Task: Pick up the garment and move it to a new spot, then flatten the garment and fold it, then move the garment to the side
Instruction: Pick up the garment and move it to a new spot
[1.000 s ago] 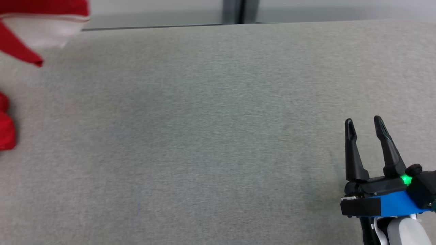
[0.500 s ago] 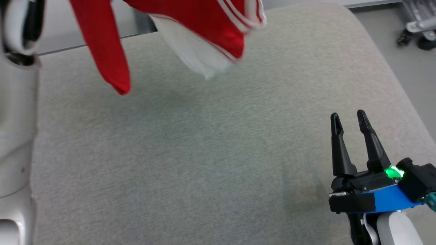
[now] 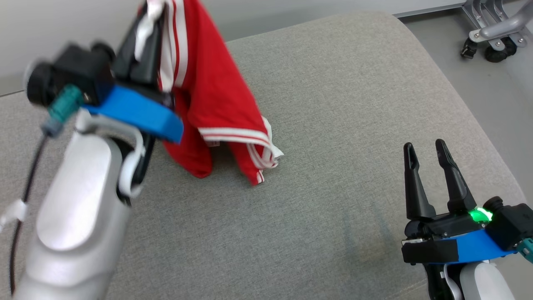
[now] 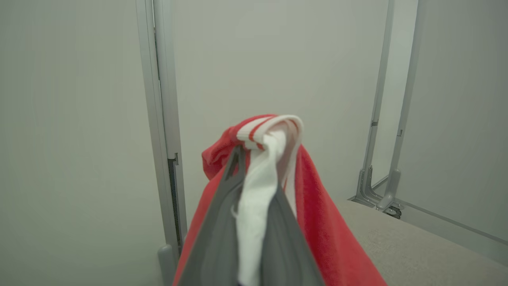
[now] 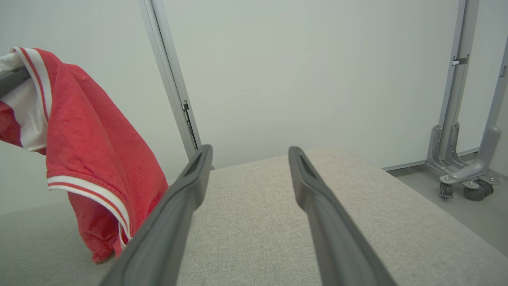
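Grey fabric-covered tabletop (image 3: pixel 333 125) | your left gripper (image 4: pixel 257 167) clamped the red, white-trimmed jersey garment (image 3: pixel 208 96), hem touching the surface | right gripper (image 3: pixel 424 146) gaped wide, empty | you had flattening, folding and the side move left

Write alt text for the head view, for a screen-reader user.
The left gripper, shut on a red garment with white-striped trim, holds it up at upper left, its lower folds reaching the grey fabric surface. The right gripper sits open and empty at lower right.
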### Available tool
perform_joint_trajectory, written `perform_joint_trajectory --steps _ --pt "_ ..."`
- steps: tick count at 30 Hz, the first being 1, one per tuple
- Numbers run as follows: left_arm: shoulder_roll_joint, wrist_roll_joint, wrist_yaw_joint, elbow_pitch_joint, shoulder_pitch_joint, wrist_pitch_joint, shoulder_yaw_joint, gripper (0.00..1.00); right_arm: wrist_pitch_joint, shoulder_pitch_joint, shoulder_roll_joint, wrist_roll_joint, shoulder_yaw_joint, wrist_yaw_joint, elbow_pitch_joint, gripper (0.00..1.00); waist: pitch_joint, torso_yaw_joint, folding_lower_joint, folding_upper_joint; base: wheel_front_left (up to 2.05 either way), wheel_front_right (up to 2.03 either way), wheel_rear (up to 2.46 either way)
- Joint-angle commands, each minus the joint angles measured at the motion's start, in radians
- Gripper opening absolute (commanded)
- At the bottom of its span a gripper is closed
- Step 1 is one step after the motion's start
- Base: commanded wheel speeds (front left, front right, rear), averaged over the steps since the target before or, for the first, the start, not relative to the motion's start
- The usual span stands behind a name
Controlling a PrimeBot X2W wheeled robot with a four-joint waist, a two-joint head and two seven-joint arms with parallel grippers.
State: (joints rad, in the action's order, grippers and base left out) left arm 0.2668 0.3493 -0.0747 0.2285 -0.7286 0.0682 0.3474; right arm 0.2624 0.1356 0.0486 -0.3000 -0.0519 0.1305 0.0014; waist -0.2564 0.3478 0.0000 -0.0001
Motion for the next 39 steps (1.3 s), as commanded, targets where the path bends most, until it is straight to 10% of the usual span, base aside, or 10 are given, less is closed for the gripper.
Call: perform_joint_trajectory --steps 1,17,18,19,39 --pt "-0.005 0.004 0.008 0.008 0.037 0.012 0.006 0.00 0.004 -0.001 0.003 0.005 0.000 0.000 0.000 1.00 0.000 -0.005 0.0000 0.0001 0.00 0.00 0.00" --pt "-0.103 0.075 0.033 0.144 0.426 0.136 0.071 0.00 0.004 -0.017 0.003 0.031 0.029 0.000 0.020 1.00 0.030 -0.083 0.0000 0.0001 0.00 0.00 0.00" --pt "-0.110 0.080 0.033 0.143 0.428 0.144 0.069 0.17 0.004 -0.020 0.003 0.033 0.031 0.000 0.023 1.00 0.037 -0.093 0.0000 0.0001 0.00 0.00 0.00" --pt "-0.118 0.082 0.032 0.137 0.424 0.155 0.067 1.00 0.004 -0.024 0.004 0.036 0.035 0.000 0.025 1.00 0.046 -0.104 0.0000 0.0001 0.00 0.00 0.00" --pt "-0.030 0.033 0.102 -0.057 0.543 0.197 -0.087 1.00 0.004 -0.100 0.004 0.066 0.074 0.000 0.053 1.00 0.186 -0.342 0.0000 0.0001 0.00 0.00 0.00"
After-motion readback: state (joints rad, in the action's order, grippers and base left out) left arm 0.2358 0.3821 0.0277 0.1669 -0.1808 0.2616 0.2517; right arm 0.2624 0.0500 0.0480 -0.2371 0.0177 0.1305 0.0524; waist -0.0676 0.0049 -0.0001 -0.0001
